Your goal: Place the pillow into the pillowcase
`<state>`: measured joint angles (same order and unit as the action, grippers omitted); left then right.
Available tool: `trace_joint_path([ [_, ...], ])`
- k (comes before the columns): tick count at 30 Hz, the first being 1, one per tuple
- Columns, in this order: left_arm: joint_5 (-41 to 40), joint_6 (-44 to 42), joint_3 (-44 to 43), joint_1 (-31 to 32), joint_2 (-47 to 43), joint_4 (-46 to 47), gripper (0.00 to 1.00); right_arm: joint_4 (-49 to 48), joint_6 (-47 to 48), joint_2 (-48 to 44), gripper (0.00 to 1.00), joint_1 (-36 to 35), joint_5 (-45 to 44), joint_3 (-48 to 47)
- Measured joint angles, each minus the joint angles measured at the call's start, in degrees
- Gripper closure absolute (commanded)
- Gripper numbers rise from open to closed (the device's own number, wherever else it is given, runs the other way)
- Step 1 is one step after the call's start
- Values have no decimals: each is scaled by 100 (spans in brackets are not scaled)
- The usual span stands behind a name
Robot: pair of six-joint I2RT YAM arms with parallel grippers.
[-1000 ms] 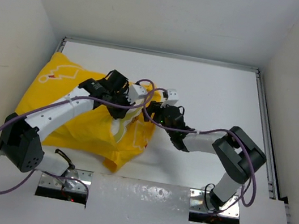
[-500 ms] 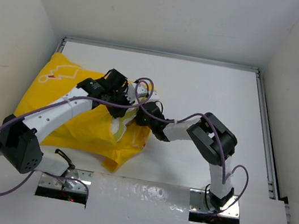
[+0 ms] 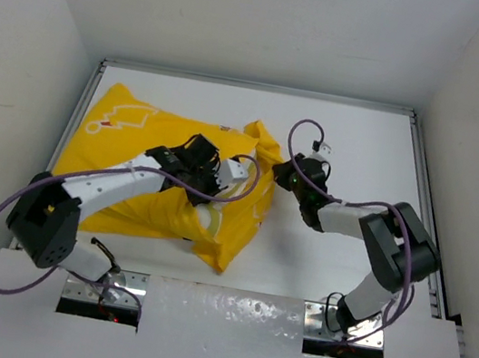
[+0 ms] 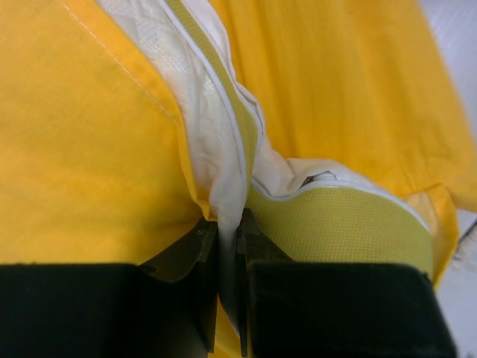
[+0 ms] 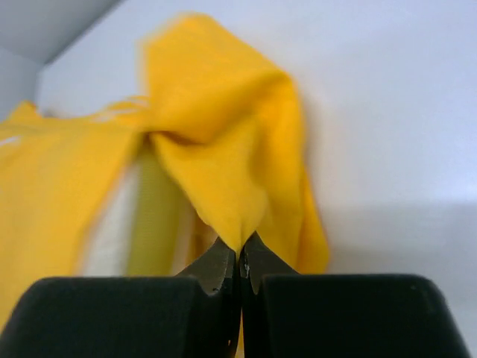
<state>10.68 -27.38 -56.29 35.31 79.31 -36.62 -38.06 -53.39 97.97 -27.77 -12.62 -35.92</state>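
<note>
The right gripper [image 3: 280, 169], closed half a second ago on the cloth of the bright yellow, cartoon-printed fabric pillowcase [image 3: 124, 155], has drawn back to the case's right-hand corner. Its fingers are pinched shut on a fold of yellow cloth, stretching the opening wider. Inside that mouth the left gripper [image 4: 227, 224] is clamped on the white seam edge of the plump cream-white pillow [image 4: 205, 134], which lies almost wholly within the case with only a pale patch showing at the near opening, so the stuffing looks nearly done, the last edge yet to be covered.
</note>
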Motion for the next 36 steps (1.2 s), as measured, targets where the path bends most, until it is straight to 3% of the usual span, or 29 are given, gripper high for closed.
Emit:
trace_joint_path([
  [8, 249, -173, -485, 0, 1189, 302, 100, -195, 463, -1045, 100, -70, 741, 232],
  [15, 85, 109, -1364, 0, 1980, 173, 100, 105, 962, -1270, 99, -68, 1639, 162],
  [16, 13, 195, -1449, 0, 2044, 181, 100, 352, 1095, -1274, 84, -59, 1786, 76],
  [17, -55, 273, -1530, -4, 2098, 212, 100, 614, 1231, -1283, 38, -50, 1886, -17],
  [19, -160, 341, -1633, -17, 2140, 354, 100, 1054, 1495, -1401, 25, -44, 1904, -70],
  [21, -146, 348, -1668, -61, 2140, 507, 100, 1329, 1672, -1631, 20, -42, 1829, 68],
  [26, -4, 339, -1451, -98, 2074, 767, 100, 1392, 1720, -1499, 17, -68, 1749, 229],
  [33, 74, 339, -1408, -98, 2028, 815, 100, 1287, 1397, -48, 18, -289, 1412, -120],
  [35, 111, 348, -1408, -98, 1989, 809, 100, 1064, 1241, 313, 36, -321, 1370, -310],
  [36, 129, 350, -1408, -101, 1978, 809, 100, 927, 1158, 476, 51, -334, 1375, -428],
])
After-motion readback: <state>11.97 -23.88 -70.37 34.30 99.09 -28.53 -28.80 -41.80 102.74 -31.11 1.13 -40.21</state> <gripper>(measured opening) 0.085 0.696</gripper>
